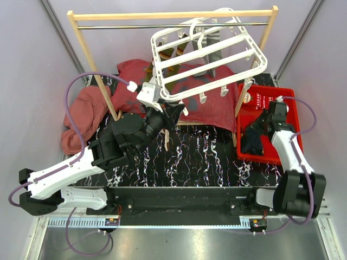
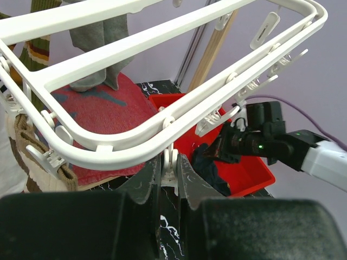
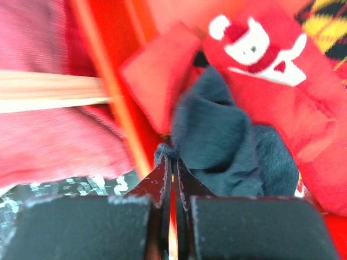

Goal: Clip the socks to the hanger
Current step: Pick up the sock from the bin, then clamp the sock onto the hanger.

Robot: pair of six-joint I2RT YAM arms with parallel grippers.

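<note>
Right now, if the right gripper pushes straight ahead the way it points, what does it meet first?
The navy sock bunched right at the right gripper's tips, seemingly touching it.

Left gripper [image 2: 169,168] high, jaws pinched, right gripper [image 3: 171,162] low, jaws closed

"What sort of place is this?"
"A robot lab cell. Plain pale walls [image 1: 27,65] box in a black marbled bench [image 1: 217,157], and two arms are bolted to a metal rail [image 1: 179,223] along its near edge."
"Not a laundry room?"
"No, just props: a white hanger [image 2: 81,19] on a wooden frame [image 1: 162,14] at the far edge."
</note>
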